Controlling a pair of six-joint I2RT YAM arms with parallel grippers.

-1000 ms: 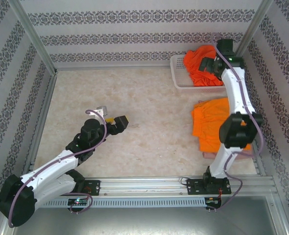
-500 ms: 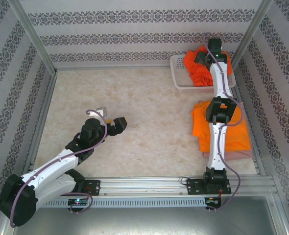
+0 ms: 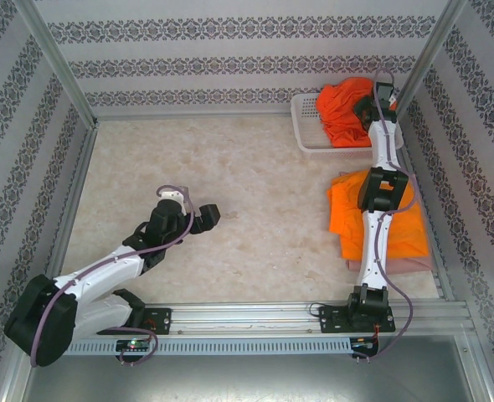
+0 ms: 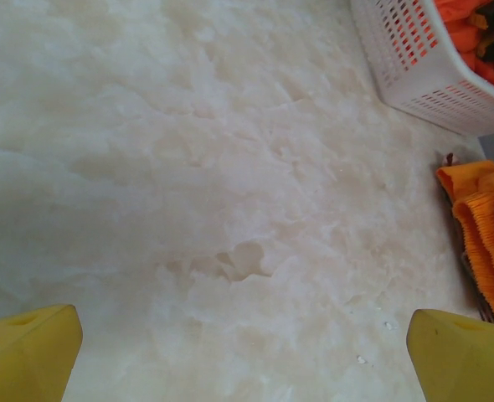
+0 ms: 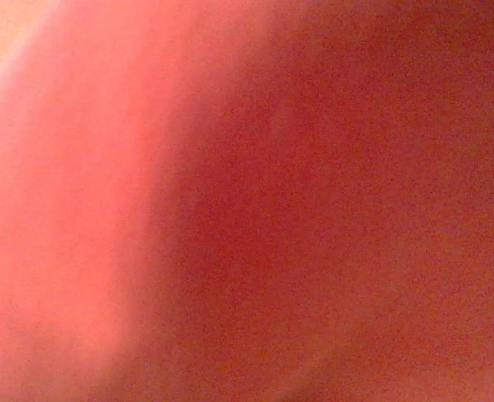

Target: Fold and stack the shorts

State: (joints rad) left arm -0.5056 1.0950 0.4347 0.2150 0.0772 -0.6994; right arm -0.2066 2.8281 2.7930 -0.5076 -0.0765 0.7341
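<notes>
Orange shorts (image 3: 345,107) lie heaped in the white mesh basket (image 3: 307,138) at the far right of the table (image 3: 247,184). The right gripper (image 3: 367,110) is down in the heap at its right side. The right arm runs nearly straight from its base at the near edge, w/ the elbow approx. over the folded stack and the wrist tipped down into the basket. The right wrist cam gives blurred orange-red cloth (image 5: 247,201) pressed close. The fingers can't be made out, so can't tell if the jaws are apart or together, or if they have cloth.

Folded orange shorts (image 3: 352,213) lie flat on the table at near right, btwn the basket and the arm's base. Their gathered waist shows at the right edge of the left wrist view. Under them, pale pink shorts (image 3: 402,265) peek out along the near edge.

The left gripper (image 3: 206,216) sits low over the bare table, left of centre, pointing right twd the stack. Its arm is bent, reaching out from the near-left base. On the left wrist cam the yellow fingertips (image 4: 25,352) stand wide apart at the two bottom corners, w/ marbled tabletop btwn them. The basket is at top right of that view, orange cloth inside.
</notes>
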